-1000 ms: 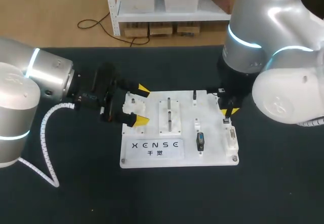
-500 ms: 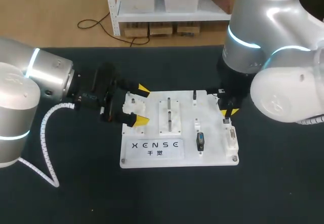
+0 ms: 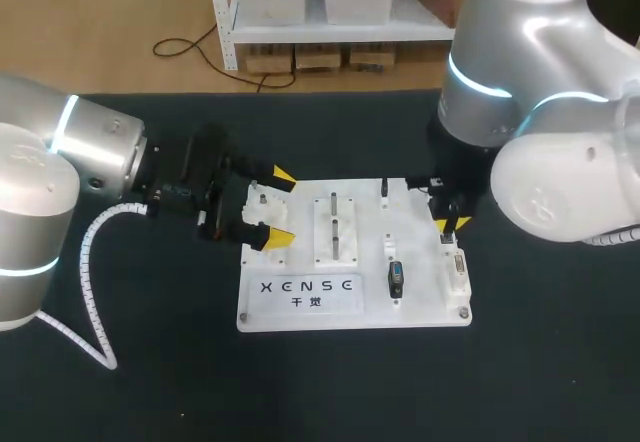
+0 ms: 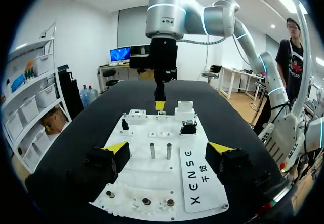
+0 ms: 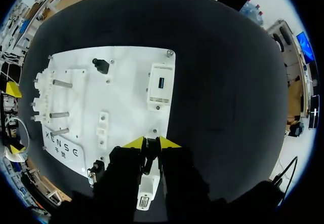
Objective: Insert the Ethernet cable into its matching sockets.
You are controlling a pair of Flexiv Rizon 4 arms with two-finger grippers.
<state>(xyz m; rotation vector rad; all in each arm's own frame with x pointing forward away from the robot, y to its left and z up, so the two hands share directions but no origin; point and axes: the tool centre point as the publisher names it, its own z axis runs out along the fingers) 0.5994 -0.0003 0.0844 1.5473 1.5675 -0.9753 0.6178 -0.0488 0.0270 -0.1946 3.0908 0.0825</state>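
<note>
Right wrist view: the right pincer (image 5: 151, 144) is mostly hidden by its own dark body. Its yellow tips stand narrow, pinching a small, hard-to-read dark Ethernet plug (image 5: 151, 152) above a white socket block (image 5: 148, 182) at the board's (image 5: 126, 97) right edge. The left pincer (image 3: 282, 205) gapes wide around the board's far left corner, mid-surface (image 3: 150, 382).

Wide black table (image 3: 330, 382), matte dark top, brightly and evenly lit
</note>
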